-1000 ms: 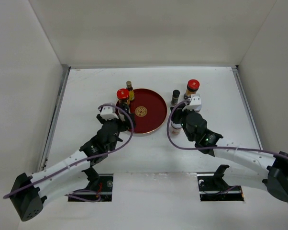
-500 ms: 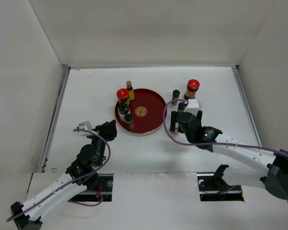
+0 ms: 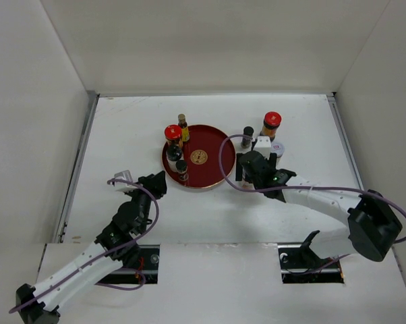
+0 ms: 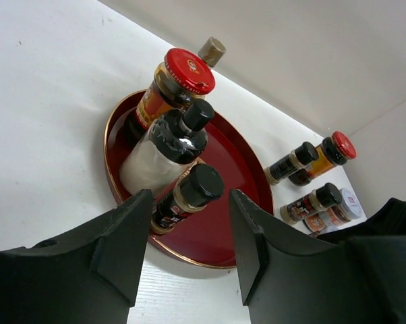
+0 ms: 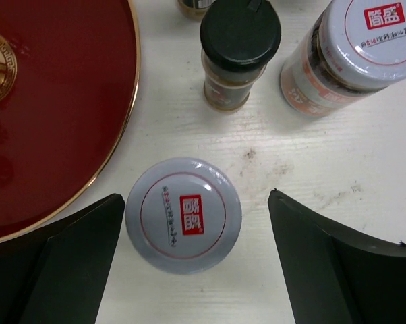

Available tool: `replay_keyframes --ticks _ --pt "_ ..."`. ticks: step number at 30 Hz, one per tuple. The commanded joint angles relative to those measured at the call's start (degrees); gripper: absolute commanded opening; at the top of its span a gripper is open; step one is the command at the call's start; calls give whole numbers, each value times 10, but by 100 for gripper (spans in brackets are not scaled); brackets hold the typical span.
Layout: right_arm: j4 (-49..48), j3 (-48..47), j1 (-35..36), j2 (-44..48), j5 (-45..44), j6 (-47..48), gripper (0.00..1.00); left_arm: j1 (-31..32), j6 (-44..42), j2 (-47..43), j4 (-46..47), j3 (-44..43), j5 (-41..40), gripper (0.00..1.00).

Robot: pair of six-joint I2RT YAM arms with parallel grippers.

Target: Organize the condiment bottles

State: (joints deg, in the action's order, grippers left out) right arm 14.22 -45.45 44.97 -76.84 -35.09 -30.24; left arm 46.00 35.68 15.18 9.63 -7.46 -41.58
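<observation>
White-lidded jar [image 5: 183, 214] upright, axis vertical, between spread right fingers [image 5: 324, 263]; body hidden under lid. Left fingers [image 4: 115, 250] spread, empty.

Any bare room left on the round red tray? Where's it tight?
Bare: the round red tray's right half, from the gold centre emblem to the right rim. Tight: its left edge, where the red-capped amber jar, tall black-capped bottle and short black-capped bottle bunch; also the table just right, around the white-lidded jar.
</observation>
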Motion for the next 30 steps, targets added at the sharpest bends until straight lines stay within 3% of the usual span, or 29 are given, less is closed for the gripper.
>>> replay_keyframes --ticks 1,9,16,19,30 --pt "-56 -4 -15 -12 15 4 92 -12 7 14 21 4 9 47" --pt "-77 -7 -13 -2 13 4 55 -16 7 27 32 9 12 48" --pt "-27 -48 24 86 -11 4 54 -18 8 20 29 10 5 48" --pt "-26 -93 31 75 11 25 54 -27 11 16 25 12 1 48" --pt "-78 -380 10 -220 85 100 56 -41 16 10 13 13 2 48"
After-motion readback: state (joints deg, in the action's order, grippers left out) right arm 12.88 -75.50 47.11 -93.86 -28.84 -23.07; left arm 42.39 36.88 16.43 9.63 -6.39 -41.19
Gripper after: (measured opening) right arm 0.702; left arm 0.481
